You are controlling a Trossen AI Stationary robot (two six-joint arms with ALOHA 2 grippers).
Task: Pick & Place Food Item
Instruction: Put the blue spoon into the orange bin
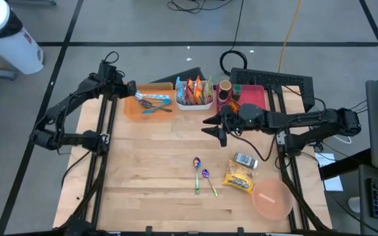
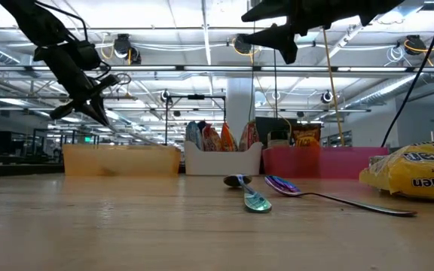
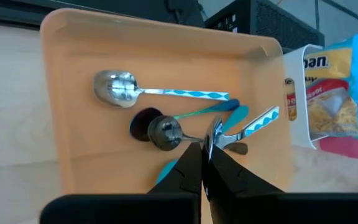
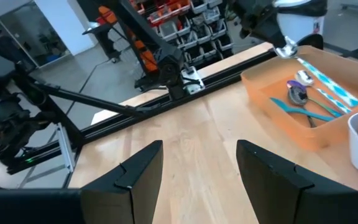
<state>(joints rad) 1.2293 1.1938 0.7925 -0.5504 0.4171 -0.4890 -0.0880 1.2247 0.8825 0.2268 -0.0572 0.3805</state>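
Centrally, bare table (image 1: 156, 164) beneath right pincer (image 1: 214, 132)

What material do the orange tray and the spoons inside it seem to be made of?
Orange tray: probably plastic, matte and slightly translucent, with rounded moulded corners. Spoons: bowls look like polished metal, mirror-bright; the blue patterned handles may be plastic or painted, unclear.

Robot, two arms: slim black jointed links on black tubular frames, with thin black cables looped along the links. Left pincer (image 3: 202, 163): two matte black fingers, narrow and tapering to the tips. Right pincer (image 4: 199, 163): two broad, flat, angular black fingers with bevelled edges and a dull sheen
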